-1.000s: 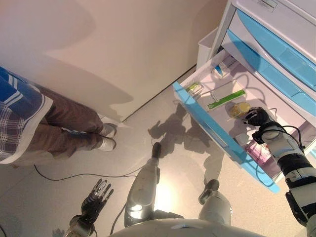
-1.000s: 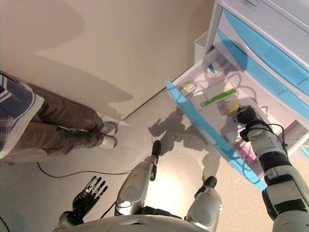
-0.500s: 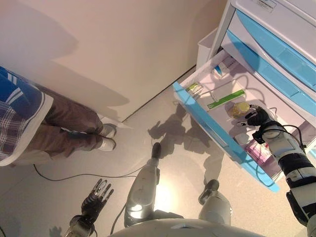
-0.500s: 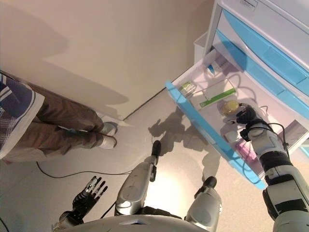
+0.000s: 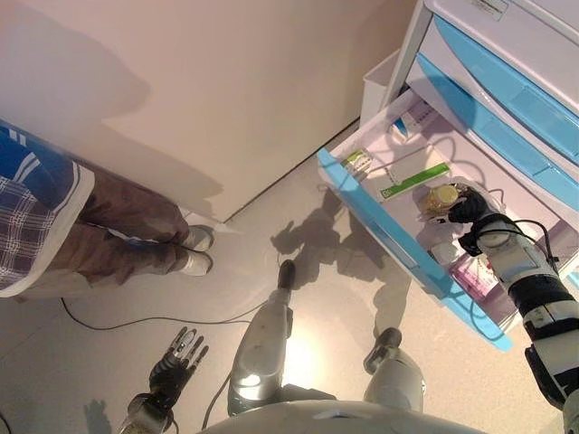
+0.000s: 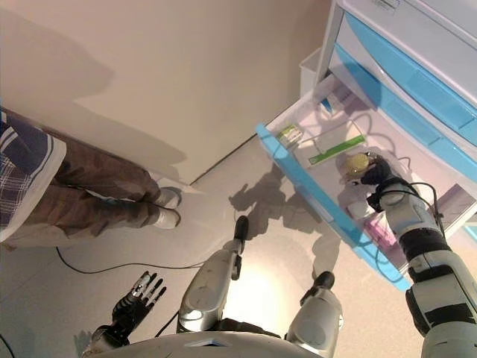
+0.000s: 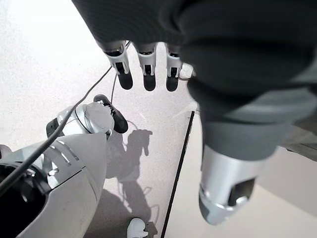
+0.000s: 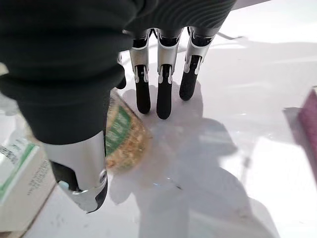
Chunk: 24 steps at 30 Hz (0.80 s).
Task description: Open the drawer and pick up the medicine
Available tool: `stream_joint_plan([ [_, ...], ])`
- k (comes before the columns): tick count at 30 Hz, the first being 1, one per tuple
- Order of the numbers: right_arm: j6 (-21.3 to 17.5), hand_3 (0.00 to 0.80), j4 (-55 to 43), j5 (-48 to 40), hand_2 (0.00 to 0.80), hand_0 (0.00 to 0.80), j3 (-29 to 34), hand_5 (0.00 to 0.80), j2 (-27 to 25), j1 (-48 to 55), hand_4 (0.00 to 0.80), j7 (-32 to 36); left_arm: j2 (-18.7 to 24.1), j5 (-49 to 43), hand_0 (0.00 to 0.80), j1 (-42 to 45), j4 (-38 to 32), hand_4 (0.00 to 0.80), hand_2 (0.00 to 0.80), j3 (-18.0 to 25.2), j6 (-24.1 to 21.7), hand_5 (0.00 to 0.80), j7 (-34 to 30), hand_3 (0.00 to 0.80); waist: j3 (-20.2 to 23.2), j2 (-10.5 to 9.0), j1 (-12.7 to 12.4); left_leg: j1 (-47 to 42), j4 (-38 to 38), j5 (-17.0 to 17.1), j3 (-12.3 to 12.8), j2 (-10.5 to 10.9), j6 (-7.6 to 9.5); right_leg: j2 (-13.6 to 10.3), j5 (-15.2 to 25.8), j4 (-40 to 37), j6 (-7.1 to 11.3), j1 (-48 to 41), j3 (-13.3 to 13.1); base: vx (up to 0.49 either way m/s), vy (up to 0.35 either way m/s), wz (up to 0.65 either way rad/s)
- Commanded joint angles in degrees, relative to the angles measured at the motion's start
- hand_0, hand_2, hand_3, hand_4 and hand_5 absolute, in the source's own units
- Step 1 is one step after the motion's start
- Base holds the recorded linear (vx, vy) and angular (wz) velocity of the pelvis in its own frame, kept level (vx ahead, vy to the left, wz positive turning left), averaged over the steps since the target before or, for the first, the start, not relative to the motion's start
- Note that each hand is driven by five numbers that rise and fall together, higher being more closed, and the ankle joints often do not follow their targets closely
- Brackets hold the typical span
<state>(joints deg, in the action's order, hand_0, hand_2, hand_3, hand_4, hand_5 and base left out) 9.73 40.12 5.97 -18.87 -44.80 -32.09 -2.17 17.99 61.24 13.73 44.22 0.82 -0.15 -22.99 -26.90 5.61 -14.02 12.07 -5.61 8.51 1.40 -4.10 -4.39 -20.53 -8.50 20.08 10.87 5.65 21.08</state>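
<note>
The blue-fronted drawer (image 5: 375, 228) stands pulled out at the right. Inside it lies a small medicine jar (image 5: 442, 195) with a yellow lid and a green label. My right hand (image 5: 469, 209) is down in the drawer right beside the jar. In the right wrist view the jar (image 8: 124, 135) lies between the thumb (image 8: 79, 161) and the straight fingers (image 8: 164, 84), which reach past it to the drawer floor. That hand is open. My left hand (image 5: 177, 360) hangs low at the lower left, fingers spread.
The drawer also holds a white box with a green stripe (image 5: 414, 181), a small green-and-white box (image 5: 356, 162), a pink box (image 5: 476, 277) and a white box (image 8: 20, 173). More blue-fronted drawers (image 5: 507, 99) rise above. A person's legs (image 5: 118, 231) stand at the left by the wall.
My right hand has moved a little farther into the drawer, up against the yellow-lidded jar. The left hand has not moved.
</note>
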Motion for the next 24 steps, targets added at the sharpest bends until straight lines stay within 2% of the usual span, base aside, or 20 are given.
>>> stream_joint_plan([
  [1,-1.3,0.0,-2.5,2.2,0.0,0.0,-3.2,0.0,-3.4,-5.0,0.0,-0.5,1.0,1.7,0.0,0.2,0.8,0.0,0.0,-2.2,-0.7,0.0,-0.7,0.0,1.1,-1.31,-1.2,-3.1,-4.7,-7.1,-1.3,-2.2,0.54,-0.1,8.0,-1.9,-2.83,3.4,0.9,0.0,0.0,0.0],
  [17,-0.5,0.0,-2.5,2.8,0.0,0.0,-4.5,0.0,-3.2,-5.9,0.0,0.8,1.2,1.6,0.0,0.1,0.7,0.0,0.0,-2.3,-0.8,0.0,-0.8,0.0,0.6,-1.38,-2.0,-2.5,-5.3,-7.2,-2.2,-1.8,0.83,-0.4,8.0,-1.5,-2.74,3.5,1.2,0.0,0.0,0.0],
  [18,-0.4,0.424,-2.3,2.9,0.424,0.424,-4.8,0.424,-3.2,-6.2,0.424,0.8,1.3,1.6,0.0,0.0,0.8,0.0,0.0,-2.3,-0.8,0.0,-0.9,0.0,0.5,-1.35,-2.0,-2.5,-5.4,-7.2,-2.3,-1.7,0.85,-0.4,8.0,-1.5,-2.72,3.5,1.2,0.0,0.0,0.0],
  [19,-0.3,0.8,-2.3,2.9,0.8,0.8,-4.9,0.8,-3.2,-6.3,0.8,0.9,1.3,1.6,0.0,0.0,0.8,0.0,0.0,-2.3,-0.7,0.0,-0.9,0.0,0.5,-1.35,-2.1,-2.5,-5.4,-7.2,-2.3,-1.7,0.87,-0.3,8.0,-1.6,-2.72,3.5,1.2,0.0,0.0,0.0],
  [24,-0.5,0.8,-1.6,3.4,0.8,0.8,-5.5,0.8,-3.1,-7.0,0.8,1.5,1.4,1.5,0.0,-0.1,0.6,0.0,0.0,-2.3,-0.6,0.0,-0.8,0.0,0.5,-1.35,-2.2,-2.4,-5.4,-7.2,-2.3,-1.7,0.88,-0.3,8.1,-1.6,-2.7,3.5,1.3,0.0,0.0,0.0],
])
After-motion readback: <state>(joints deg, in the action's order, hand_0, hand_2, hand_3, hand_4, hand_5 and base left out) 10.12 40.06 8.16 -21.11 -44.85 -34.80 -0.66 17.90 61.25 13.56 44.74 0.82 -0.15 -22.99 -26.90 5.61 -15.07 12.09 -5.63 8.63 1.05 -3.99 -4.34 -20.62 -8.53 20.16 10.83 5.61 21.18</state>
